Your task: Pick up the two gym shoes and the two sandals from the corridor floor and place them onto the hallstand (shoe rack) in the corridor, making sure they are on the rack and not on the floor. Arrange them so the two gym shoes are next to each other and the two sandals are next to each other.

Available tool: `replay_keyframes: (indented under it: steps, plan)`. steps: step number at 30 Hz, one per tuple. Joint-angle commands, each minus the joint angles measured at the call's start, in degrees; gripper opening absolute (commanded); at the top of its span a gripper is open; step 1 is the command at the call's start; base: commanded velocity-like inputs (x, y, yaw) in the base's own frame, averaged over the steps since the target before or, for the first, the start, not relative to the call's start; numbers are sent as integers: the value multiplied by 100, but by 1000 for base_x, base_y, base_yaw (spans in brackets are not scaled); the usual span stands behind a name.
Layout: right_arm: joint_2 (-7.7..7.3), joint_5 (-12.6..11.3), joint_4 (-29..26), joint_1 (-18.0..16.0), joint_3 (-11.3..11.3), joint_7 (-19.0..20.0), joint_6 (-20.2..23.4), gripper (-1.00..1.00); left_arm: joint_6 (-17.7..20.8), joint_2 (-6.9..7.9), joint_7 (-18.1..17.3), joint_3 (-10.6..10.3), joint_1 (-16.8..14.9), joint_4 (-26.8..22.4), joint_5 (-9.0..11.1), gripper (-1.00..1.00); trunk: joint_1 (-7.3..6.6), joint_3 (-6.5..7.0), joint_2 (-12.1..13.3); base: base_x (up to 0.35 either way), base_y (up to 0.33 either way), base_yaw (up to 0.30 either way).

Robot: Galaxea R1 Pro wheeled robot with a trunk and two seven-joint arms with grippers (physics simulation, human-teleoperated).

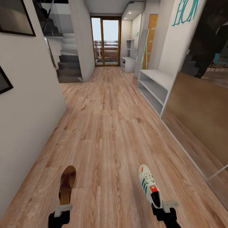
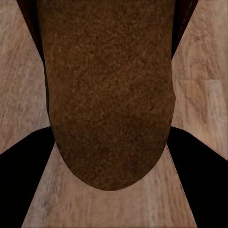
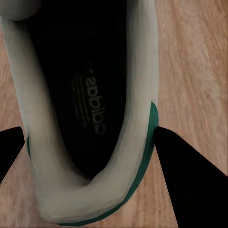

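1. Head view: the floor (image 1: 107, 133) runs down the corridor. No other shoe lies on the stretch in sight.
2. The rack (image 1: 155, 85) stands against the right wall, well ahead of the robot. Its top and both shelf slots hold nothing visible, so no shoe appears placed yet.
3. Progress, judged from this: one sandal and one gym shoe are in hand; carrying them to the rack, setting them down, and fetching the second of each pair all remain. The other two shoes are not located here.
4. The gym shoe (image 1: 149, 186) hangs off the right gripper (image 1: 162, 207) at the lower right, toe pointing forward, well short of the rack.
5. The sandal (image 1: 67, 185) hangs off the left gripper (image 1: 62, 209) at the lower left, toe forward, well apart from the gym shoe.
6. Right wrist view: the gym shoe (image 3: 90, 118) opening and heel collar sit between the two dark fingers (image 3: 190, 175). The fingers press close on both sides of the heel, so the jaws are clenched on the gym shoe.
7. Left wrist view: the sandal (image 2: 109, 95) heel end lies between the two dark fingers (image 2: 23, 175), with floor (image 2: 204, 95) behind it. The jaws are clenched on the sandal at its heel.
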Motion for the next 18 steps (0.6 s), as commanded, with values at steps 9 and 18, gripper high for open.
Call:
replay_keyframes:
  steps: [9,18]
  plan:
    - [-2,57,71,-4,-45,17,-21,-100,-21,-4,-43,49,-2,54,-31,-100,2,61,-2,338,0,0]
    - [-2,63,95,-4,-45,19,-21,-100,-341,-4,-43,49,-4,119,-31,-100,2,140,-2,339,0,0]
